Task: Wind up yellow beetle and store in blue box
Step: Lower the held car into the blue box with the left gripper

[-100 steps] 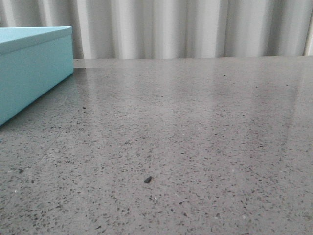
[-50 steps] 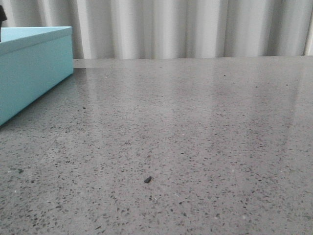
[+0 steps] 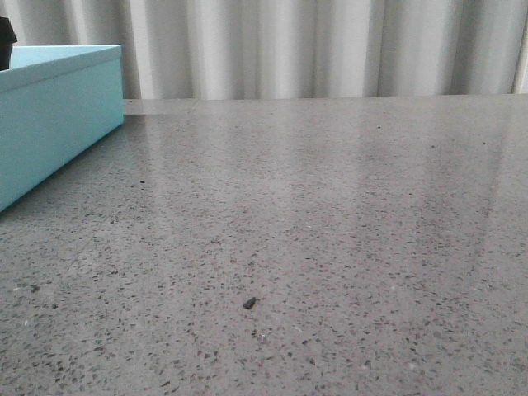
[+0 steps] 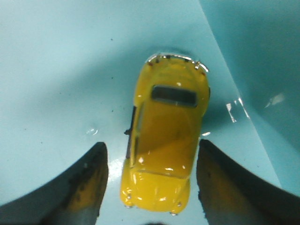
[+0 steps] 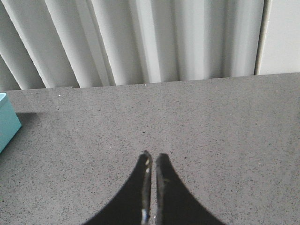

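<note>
In the left wrist view the yellow beetle (image 4: 166,136) sits on the floor of the blue box (image 4: 56,70), near a side wall. My left gripper (image 4: 151,144) is open, one finger on each side of the car, with a gap on both sides. In the front view the blue box (image 3: 58,107) stands at the far left of the table; the car is hidden inside it. A dark part of my left arm (image 3: 7,37) shows above the box. My right gripper (image 5: 153,157) is shut and empty above the table.
The grey speckled table (image 3: 330,214) runs back to a white pleated curtain (image 3: 330,49). A small dark speck (image 3: 249,303) lies near the front. A corner of the blue box (image 5: 7,119) shows in the right wrist view.
A dark part of the left arm has come down into view above the blue box at the far left edge. Nothing else has moved.
</note>
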Controlling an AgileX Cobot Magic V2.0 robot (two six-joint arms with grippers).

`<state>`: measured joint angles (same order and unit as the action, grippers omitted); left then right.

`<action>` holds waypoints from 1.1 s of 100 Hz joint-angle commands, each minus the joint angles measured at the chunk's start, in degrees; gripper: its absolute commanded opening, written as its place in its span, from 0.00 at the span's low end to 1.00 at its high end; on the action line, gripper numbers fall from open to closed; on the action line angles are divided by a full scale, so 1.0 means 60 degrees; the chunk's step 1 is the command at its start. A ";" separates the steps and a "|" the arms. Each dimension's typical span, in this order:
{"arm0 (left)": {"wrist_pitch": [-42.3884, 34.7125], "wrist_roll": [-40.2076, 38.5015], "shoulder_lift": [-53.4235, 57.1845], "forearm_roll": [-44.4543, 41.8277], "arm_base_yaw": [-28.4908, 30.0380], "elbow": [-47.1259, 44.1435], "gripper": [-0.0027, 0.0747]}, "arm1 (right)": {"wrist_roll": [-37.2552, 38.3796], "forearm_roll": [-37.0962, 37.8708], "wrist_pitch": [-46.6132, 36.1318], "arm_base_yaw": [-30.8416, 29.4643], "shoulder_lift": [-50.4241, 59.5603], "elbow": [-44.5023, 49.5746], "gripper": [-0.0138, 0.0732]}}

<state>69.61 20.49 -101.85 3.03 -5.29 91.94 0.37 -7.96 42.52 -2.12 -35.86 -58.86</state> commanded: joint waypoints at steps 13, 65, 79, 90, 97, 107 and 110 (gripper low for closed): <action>-0.0002 -0.0060 0.0400 0.0128 0.0003 0.0210 0.54 | -0.0061 0.0061 -0.0678 -0.0015 -0.0020 -0.0225 0.09; -0.0301 -0.0179 0.1659 0.0953 0.0003 0.0502 0.01 | -0.0061 0.1434 -0.0977 -0.0015 0.0575 0.0098 0.09; -0.0854 -0.0179 0.2329 0.1515 0.0003 0.0502 0.01 | -0.0061 0.1863 -0.1562 -0.0015 0.1289 0.0808 0.09; -0.1085 -0.0179 0.2818 0.1676 0.0003 0.0481 0.01 | -0.0061 0.2164 -0.2128 -0.0015 0.1933 0.1503 0.09; -0.1319 -0.0179 0.3085 0.1734 0.0003 0.0413 0.01 | -0.0061 0.2371 -0.2504 -0.0015 0.2321 0.1947 0.09; -0.1757 -0.0179 0.3531 0.1825 0.0003 0.0116 0.01 | -0.0061 0.2580 -0.2932 -0.0015 0.2809 0.2551 0.09; -0.1954 -0.0179 0.3723 0.1825 0.0003 -0.0065 0.01 | -0.0061 0.2605 -0.3051 -0.0015 0.2922 0.2728 0.09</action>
<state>63.13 20.04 -83.95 12.16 -5.29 91.83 0.37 5.68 31.51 -2.12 -19.79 -43.93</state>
